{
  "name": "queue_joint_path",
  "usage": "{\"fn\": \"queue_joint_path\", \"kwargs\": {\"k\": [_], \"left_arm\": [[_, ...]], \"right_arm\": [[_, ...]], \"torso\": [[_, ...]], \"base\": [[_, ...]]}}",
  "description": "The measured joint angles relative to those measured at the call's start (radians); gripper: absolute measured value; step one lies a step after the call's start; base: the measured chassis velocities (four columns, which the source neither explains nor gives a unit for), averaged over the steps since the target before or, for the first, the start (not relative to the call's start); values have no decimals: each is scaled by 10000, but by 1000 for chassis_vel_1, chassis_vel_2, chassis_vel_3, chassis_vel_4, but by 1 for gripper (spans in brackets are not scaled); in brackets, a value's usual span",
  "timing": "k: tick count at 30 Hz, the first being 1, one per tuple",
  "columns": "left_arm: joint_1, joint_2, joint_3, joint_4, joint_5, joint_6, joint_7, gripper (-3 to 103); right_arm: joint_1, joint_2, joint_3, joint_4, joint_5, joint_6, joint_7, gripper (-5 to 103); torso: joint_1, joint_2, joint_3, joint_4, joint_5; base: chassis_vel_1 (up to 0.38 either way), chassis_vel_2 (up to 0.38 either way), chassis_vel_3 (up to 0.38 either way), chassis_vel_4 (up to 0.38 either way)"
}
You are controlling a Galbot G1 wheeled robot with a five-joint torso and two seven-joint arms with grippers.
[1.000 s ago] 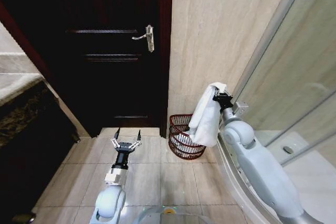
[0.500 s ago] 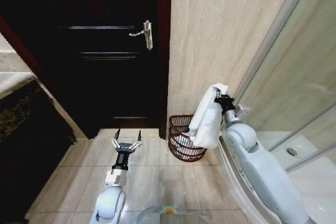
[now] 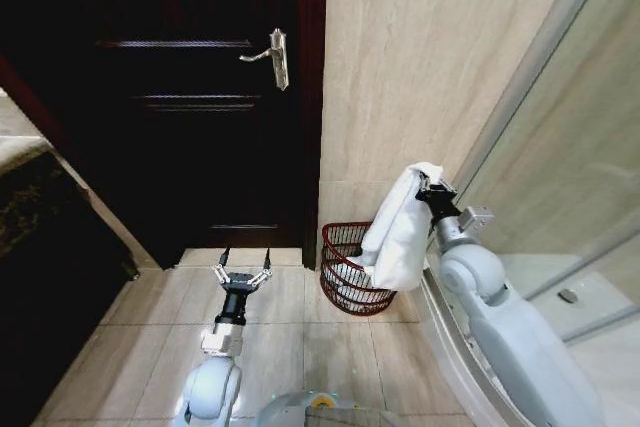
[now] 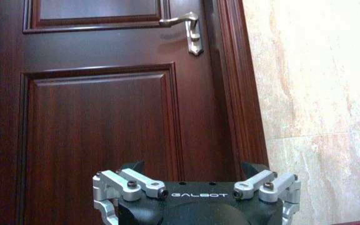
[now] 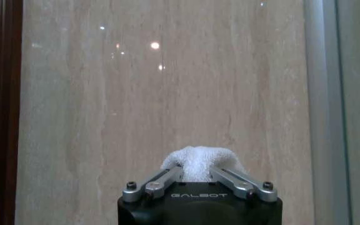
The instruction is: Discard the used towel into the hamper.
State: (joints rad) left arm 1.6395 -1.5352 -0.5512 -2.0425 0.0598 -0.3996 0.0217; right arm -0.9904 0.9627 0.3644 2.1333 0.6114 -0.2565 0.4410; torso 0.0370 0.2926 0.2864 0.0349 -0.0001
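The used towel (image 3: 398, 234) is white and hangs in a long fold from my right gripper (image 3: 427, 183), which is shut on its top end. The towel's lower end drapes in front of the right side of the hamper (image 3: 343, 279), a dark red wire basket on the floor against the beige wall. In the right wrist view the towel (image 5: 198, 160) bulges out between the closed fingers (image 5: 162, 180), facing the wall. My left gripper (image 3: 244, 263) hovers low over the floor tiles to the left of the hamper, open and empty, pointing at the door (image 4: 99, 126).
A dark wooden door (image 3: 190, 147) with a metal lever handle (image 3: 274, 55) stands behind the left arm. A glass shower screen (image 3: 560, 147) and its curved base close off the right side. A dark stone counter (image 3: 40, 247) lies at the left.
The whole view has shifted, so the camera moved. The right gripper still holds the towel by the hamper, now slightly further right. The left arm has kept its pose.
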Motion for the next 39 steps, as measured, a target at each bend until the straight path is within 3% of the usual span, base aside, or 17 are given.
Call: {"fn": "queue_joint_path", "kwargs": {"k": [14, 22, 31, 34, 39], "left_arm": [[15, -25, 24, -62, -211, -90, -52, 100], [152, -19, 77, 0, -151, -52, -37, 100], [235, -79, 76, 118, -22, -84, -15, 100], [238, -165, 92, 122, 34, -100, -15, 100], [307, -282, 89, 24, 73, -109, -14, 100]], "right_arm": [[-539, 245, 330, 310, 6, 56, -458, 3], [840, -213, 492, 613, 757, -21, -496, 3], [3005, -931, 570, 300, 1352, 4, -1128, 3], [3268, -849, 284, 103, 1445, 16, -1052, 3], [2361, -226, -139, 1, 1346, -24, -928, 3]], "torso": [[-87, -270, -185, -1, 3], [-77, -246, -169, 3, -1], [-64, -205, -146, 0, -3], [-60, -199, -141, 3, -4], [-57, -188, -134, -3, 2]], "base": [[-43, 42, 33, -48], [0, 0, 0, 0], [0, 0, 0, 0], [0, 0, 0, 0], [0, 0, 0, 0]]}}
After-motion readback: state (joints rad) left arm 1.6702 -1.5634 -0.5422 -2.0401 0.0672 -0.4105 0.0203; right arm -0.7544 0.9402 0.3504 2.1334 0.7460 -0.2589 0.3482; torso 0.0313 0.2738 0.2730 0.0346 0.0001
